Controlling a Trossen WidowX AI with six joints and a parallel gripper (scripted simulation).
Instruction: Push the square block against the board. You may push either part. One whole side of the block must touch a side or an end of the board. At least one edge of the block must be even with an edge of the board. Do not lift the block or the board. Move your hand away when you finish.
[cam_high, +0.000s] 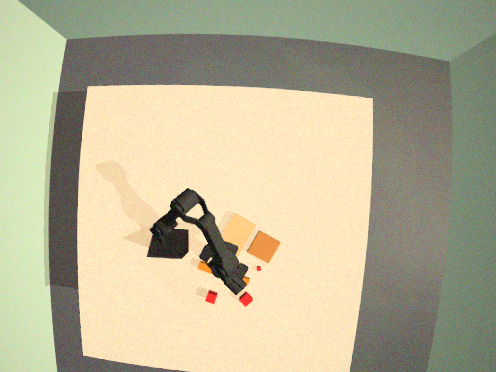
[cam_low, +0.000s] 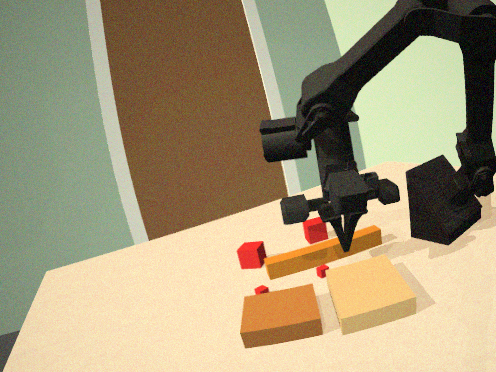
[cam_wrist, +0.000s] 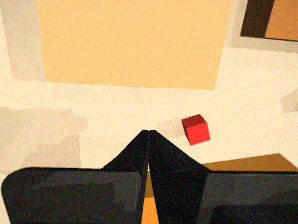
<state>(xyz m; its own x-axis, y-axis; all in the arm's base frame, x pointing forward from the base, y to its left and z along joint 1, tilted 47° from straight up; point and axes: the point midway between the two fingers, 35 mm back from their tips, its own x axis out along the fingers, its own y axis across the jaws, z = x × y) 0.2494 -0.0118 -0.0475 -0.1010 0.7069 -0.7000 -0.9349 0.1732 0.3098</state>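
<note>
A light tan slab (cam_high: 239, 230) (cam_low: 371, 287) (cam_wrist: 130, 45) lies flat. A brown-orange slab (cam_high: 264, 246) (cam_low: 280, 310) (cam_wrist: 284, 19) that looks square lies beside it; a narrow strip of table shows between them, so they do not touch. A long thin orange bar (cam_high: 204, 267) (cam_low: 287, 265) (cam_wrist: 250, 164) lies apart from both slabs. My gripper (cam_low: 346, 249) (cam_wrist: 149, 132) is shut and empty, pointing down. Its tips appear between the bar and the tan slab, touching neither slab; their exact height is hard to tell. In the top view the arm hides the tips and much of the bar.
Two larger red cubes (cam_high: 211, 297) (cam_high: 245, 299) (cam_low: 315, 230) (cam_low: 251, 255) lie beyond the bar. A tiny red cube (cam_low: 322, 271) (cam_wrist: 196, 131) is near the tan slab and my fingertips. Another tiny red cube (cam_high: 258, 268) (cam_low: 261, 290) is by the brown-orange slab.
</note>
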